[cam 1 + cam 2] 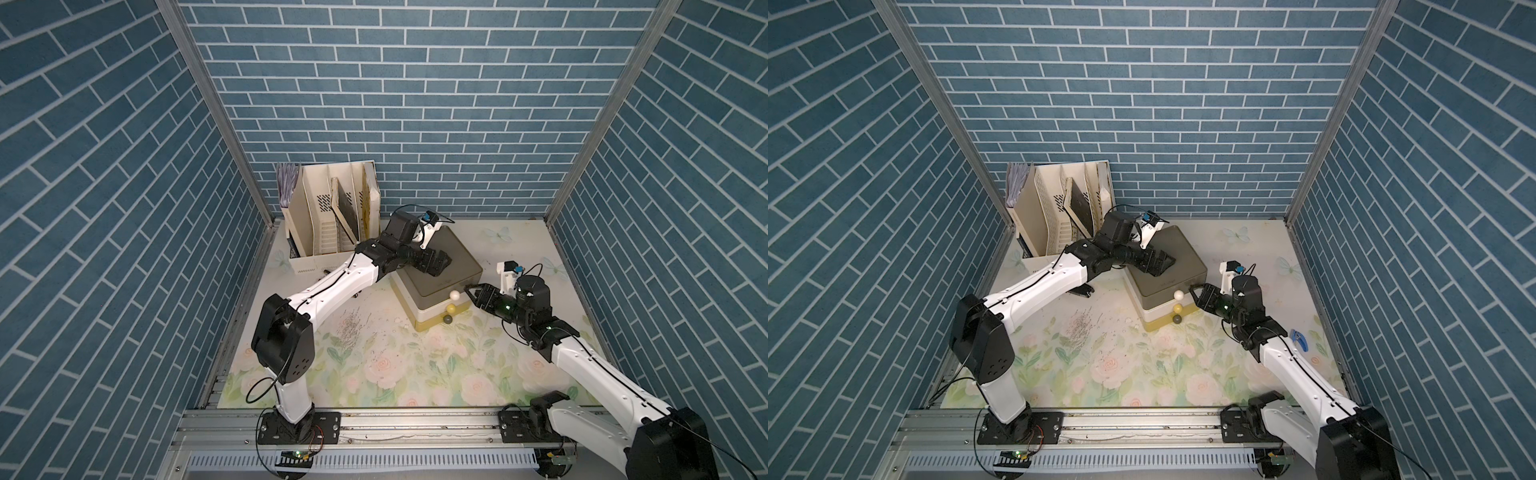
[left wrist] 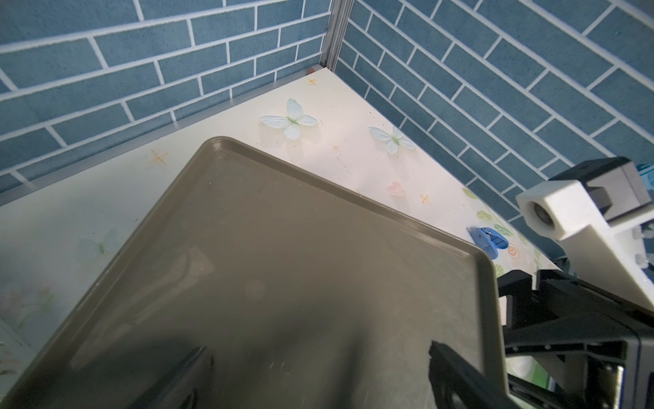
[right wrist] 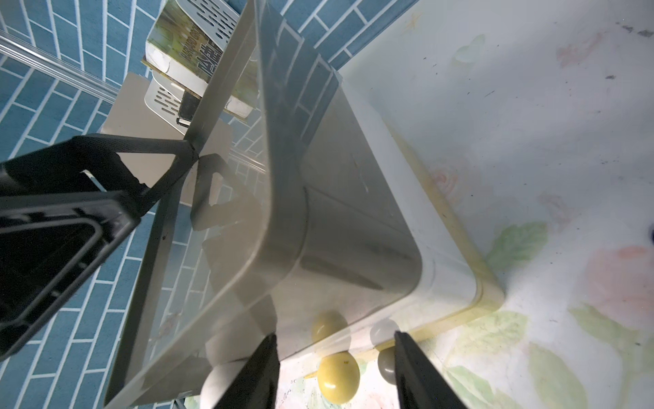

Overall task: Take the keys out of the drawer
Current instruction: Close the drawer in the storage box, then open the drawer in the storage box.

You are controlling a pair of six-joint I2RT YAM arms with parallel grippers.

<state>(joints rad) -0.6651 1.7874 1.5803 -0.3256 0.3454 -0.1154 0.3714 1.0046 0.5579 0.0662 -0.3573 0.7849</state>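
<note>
While all three drawers of the drawer unit (image 1: 440, 274) sit shut, the keys stay out of sight, so their look can't be noted — presumably they lie inside, though I can't tell which tier. Right gripper (image 3: 334, 338): fingers apart, yellow knob (image 3: 338, 377) between them, white knob (image 3: 219, 386) just outside one finger, grey knob (image 3: 385, 361) beside the other. Centre on a single knob, close squarely, pull straight out. The knobs are round and glossy and may slip. Left gripper (image 1: 441, 262), fingers spread, lies on the olive lid — well placed to pin the unit.
</note>
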